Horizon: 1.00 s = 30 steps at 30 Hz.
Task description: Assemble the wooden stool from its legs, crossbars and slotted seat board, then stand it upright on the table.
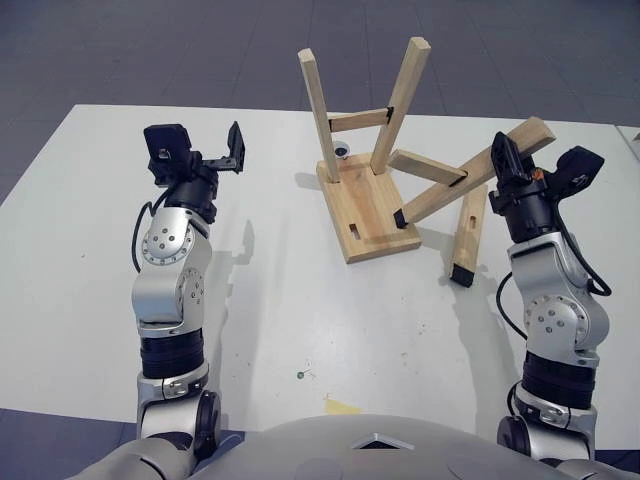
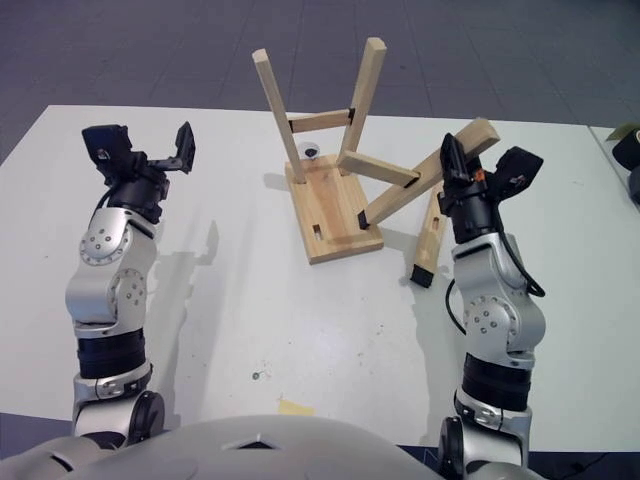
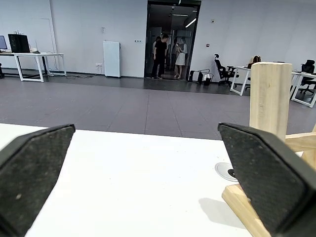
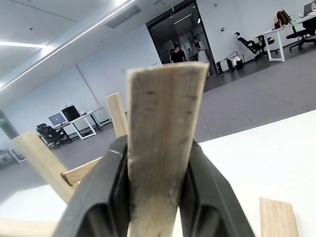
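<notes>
Whether the dark lower end of the held leg [image 1: 440,195] sits in a slot of the board [image 1: 362,228] or only rests at its right edge cannot be told. The joints where the left upright leg [image 1: 320,115] and right upright leg [image 1: 402,98] meet the board's far end are too small to judge. The far end of the loose leg [image 1: 468,232] is hidden under the held leg. In the left wrist view a pad cuts off the foot of the left upright leg. Right gripper [image 4: 158,148]: fingers pressed tight on two opposite faces of the held leg near its upper end, holding it tilted with the upper end to the right, above the table [image 1: 100,200]. Left gripper [image 3: 148,180]: pads spread wide, empty, held above the left part of the table, well apart from the stool parts. Count: one board, lying flat at the far centre of the table; four legs; two crossbars. The two upright legs stand on the board, joined by the first crossbar [image 1: 358,120]. The second crossbar [image 1: 425,166] is fixed to the held leg and points left. The loose leg lies flat on the table just right of the board, dark end nearest.
</notes>
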### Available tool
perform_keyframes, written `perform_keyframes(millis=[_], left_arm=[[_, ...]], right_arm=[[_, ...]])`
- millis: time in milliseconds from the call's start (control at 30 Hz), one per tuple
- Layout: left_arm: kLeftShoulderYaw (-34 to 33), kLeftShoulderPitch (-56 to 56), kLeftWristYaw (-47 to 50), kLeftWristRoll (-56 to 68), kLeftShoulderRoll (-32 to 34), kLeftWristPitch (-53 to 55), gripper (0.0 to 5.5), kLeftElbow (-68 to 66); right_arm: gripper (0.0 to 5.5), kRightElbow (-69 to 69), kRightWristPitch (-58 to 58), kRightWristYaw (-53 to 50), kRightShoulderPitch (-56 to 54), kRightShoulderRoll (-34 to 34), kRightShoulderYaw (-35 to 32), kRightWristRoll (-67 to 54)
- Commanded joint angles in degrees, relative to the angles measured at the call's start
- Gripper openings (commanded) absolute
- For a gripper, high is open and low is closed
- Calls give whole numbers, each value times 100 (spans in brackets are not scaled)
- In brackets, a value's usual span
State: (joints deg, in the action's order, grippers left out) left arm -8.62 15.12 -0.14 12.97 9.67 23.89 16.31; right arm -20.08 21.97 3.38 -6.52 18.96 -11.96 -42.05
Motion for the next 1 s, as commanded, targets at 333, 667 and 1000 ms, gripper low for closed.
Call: perform_keyframes(millis=[333,667,1000], left_arm=[[53,-34,29,-160,-78,-63,540,-64],[131,-53,42,-179,-114,-113,540,-109],[134,51,-55,-212,-89,-154,540,-243]], right_arm=[[103,545,1683,473,317,660,1130,739],[105,704,1634,473,854,876,1774,1131],[213,139,1094,392,-344,213,568,35]])
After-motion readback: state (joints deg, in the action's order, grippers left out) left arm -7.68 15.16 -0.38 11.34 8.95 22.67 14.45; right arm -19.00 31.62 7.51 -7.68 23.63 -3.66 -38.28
